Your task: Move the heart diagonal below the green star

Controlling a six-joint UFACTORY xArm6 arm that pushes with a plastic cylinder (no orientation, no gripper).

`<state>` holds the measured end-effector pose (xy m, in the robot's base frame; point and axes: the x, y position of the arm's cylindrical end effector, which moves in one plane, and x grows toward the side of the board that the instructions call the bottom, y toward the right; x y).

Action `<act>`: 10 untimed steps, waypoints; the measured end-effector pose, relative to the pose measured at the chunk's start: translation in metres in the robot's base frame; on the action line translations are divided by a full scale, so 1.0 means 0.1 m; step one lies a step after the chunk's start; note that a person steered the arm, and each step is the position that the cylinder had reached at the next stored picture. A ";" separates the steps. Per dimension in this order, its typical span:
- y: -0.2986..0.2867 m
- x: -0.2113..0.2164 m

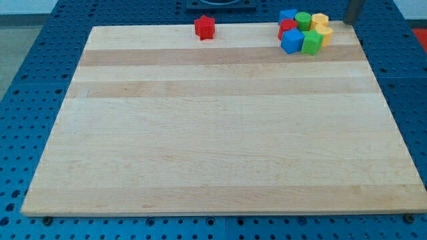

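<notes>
A tight cluster of blocks sits at the board's top right corner. The green star (311,43) is at the cluster's lower right, next to a blue cube (291,41). A yellow block that looks like the heart (325,33) touches the star's upper right. Another yellow block (320,19) lies just above it. A green cylinder (303,19), a red block (287,28) and a second blue block (287,14) fill the cluster's left and top. My tip (349,22) is at the view's top right, just right of the yellow blocks and apart from them.
A red star (205,27) stands alone at the board's top edge, left of the cluster. The wooden board (213,133) lies on a blue perforated table; the cluster is close to the board's top and right edges.
</notes>
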<state>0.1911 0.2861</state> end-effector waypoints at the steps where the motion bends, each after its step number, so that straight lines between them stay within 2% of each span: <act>1: -0.17 0.00; 6: -0.27 0.03; 10: -0.29 0.35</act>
<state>0.2261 0.2569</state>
